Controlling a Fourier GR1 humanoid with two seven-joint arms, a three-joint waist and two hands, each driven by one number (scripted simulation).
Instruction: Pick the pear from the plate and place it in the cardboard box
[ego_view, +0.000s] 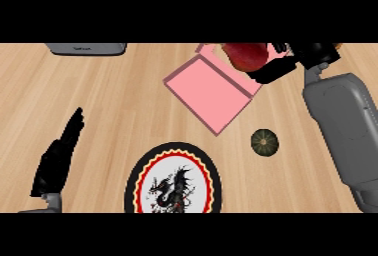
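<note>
Currently right hand (284, 65) curled round pear (247, 54) over box (210, 95); left hand (59, 155) flat.

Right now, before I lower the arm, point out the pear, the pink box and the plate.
pear (244, 54): head view, on its red skin.
pink box (210, 92): head view, on its bare pink floor.
plate (174, 147): head view, on the far part of its black rim.

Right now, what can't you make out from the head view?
Head view only:
1. pear: the right hand, curled round it, covers its right side.
2. box: far corner hidden behind pear and hand.
3. plate: lower rim cut off by the picture's edge.
4. grey object, top left: cut off above, unidentifiable.
</note>
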